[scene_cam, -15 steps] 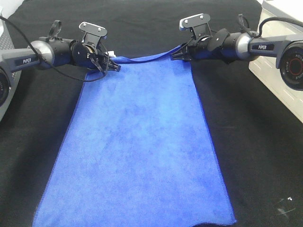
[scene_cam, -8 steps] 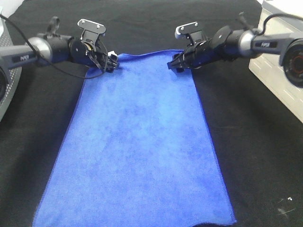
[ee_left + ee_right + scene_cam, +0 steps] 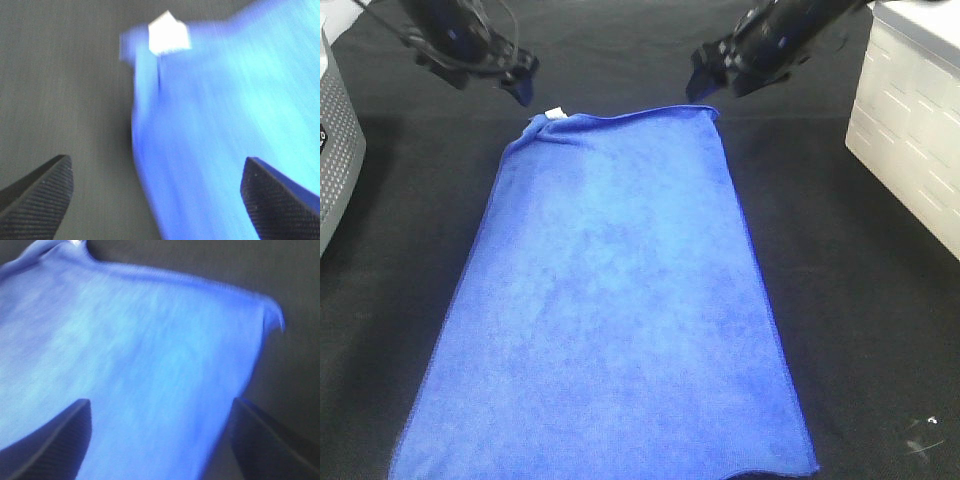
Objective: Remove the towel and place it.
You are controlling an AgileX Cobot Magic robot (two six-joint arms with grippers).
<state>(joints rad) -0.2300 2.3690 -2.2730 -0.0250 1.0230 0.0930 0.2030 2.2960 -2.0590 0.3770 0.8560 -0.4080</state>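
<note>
The royal-blue towel [image 3: 610, 310] lies flat on the black cloth, stretching from the far middle to the front edge, with its white tag [image 3: 554, 113] at the far left corner. My left gripper [image 3: 520, 80] hangs open and empty above and beyond that corner; the left wrist view shows the towel [image 3: 210, 130] and tag [image 3: 168, 34] below its spread fingertips [image 3: 37, 192]. My right gripper [image 3: 705, 80] hangs open and empty above the far right corner; the right wrist view shows the towel [image 3: 130, 365] between its fingertips [image 3: 60, 437].
A white ribbed box [image 3: 910, 130] stands at the right edge. A grey perforated bin [image 3: 335, 160] stands at the left edge. The black table cloth [image 3: 860, 330] lies on both sides of the towel.
Both grippers have let go of the towel's far corners and risen away toward the back. The far edge of the towel has dropped flat onto the cloth.
</note>
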